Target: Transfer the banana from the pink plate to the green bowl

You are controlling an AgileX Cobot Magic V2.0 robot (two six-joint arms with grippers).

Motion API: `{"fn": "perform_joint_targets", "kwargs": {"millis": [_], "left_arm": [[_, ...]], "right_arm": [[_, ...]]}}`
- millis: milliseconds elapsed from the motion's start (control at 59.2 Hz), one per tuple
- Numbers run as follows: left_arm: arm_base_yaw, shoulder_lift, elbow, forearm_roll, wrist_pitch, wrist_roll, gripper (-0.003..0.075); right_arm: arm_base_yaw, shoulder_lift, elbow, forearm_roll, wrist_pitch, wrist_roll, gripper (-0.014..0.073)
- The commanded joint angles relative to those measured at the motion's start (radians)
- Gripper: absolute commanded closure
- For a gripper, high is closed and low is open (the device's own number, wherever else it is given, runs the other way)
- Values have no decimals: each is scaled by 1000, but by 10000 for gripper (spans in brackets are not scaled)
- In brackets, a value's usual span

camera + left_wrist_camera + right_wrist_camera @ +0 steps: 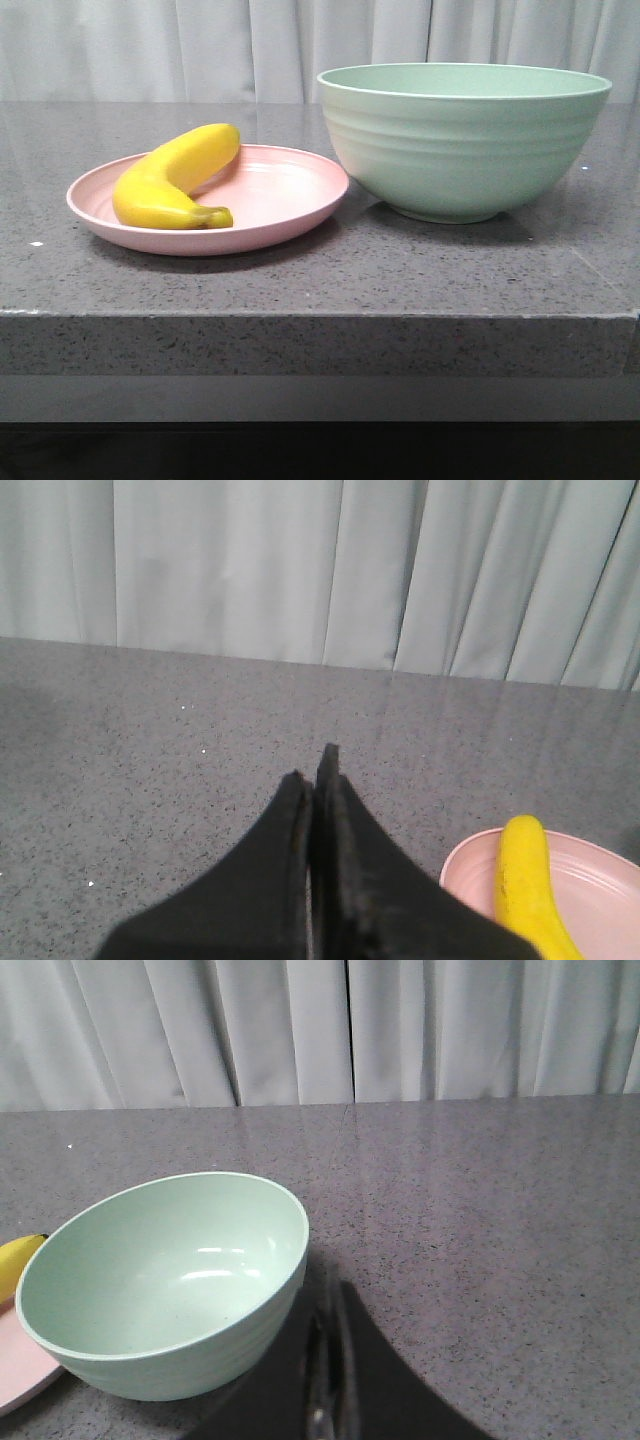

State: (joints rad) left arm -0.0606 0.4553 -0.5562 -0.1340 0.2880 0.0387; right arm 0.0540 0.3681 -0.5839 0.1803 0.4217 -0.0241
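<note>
The yellow banana [170, 180] lies on the pink plate [280, 195] at the left of the grey table. The green bowl [462, 135] stands empty just right of the plate. Neither gripper shows in the front view. In the left wrist view my left gripper [318, 770] is shut and empty above bare table, with the banana [525, 880] and plate [610, 900] off to one side. In the right wrist view my right gripper [328, 1295] is shut and empty beside the bowl [160, 1280]. The banana's tip [15, 1260] and the plate's edge [20, 1375] show past the bowl.
The grey speckled table [320, 280] ends in a thick front edge [320, 340]. White curtains [200, 45] hang behind it.
</note>
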Motion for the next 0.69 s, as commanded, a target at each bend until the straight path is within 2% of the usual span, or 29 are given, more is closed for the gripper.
{"fn": "perform_joint_targets", "kwargs": {"millis": [0, 34, 101, 169, 253, 321, 388, 439, 506, 574, 675], "left_arm": [[2, 27, -38, -10, -74, -3, 736], [2, 27, -38, -10, -76, -3, 719], [2, 27, -38, -10, -82, -3, 616], [2, 27, -38, -10, -82, -3, 454], [2, 27, -38, -10, -82, -3, 207], [2, 27, -38, -10, -82, -3, 76], [2, 27, -38, -10, -82, -3, 22], [2, 27, -38, -10, -82, -3, 28], [2, 27, -38, -10, -82, -3, 38], [2, 27, -38, -10, -82, -3, 47], [2, 27, -38, -10, -82, -3, 48]], "right_arm": [[-5, 24, -37, -5, -88, -2, 678], [-5, 24, -37, -5, -95, -2, 678], [-5, 24, -37, -5, -101, -2, 678], [-5, 24, -37, -5, -108, -2, 668], [-5, 24, -37, -5, -109, -2, 578], [-5, 24, -37, -5, -109, -2, 453], [-5, 24, -37, -5, -109, -2, 298], [-5, 24, -37, -5, -109, -2, 179], [-5, 24, -37, -5, -109, -2, 71], [-5, 24, -37, -5, -109, -2, 25], [-5, 24, -37, -5, -109, -2, 22]]}}
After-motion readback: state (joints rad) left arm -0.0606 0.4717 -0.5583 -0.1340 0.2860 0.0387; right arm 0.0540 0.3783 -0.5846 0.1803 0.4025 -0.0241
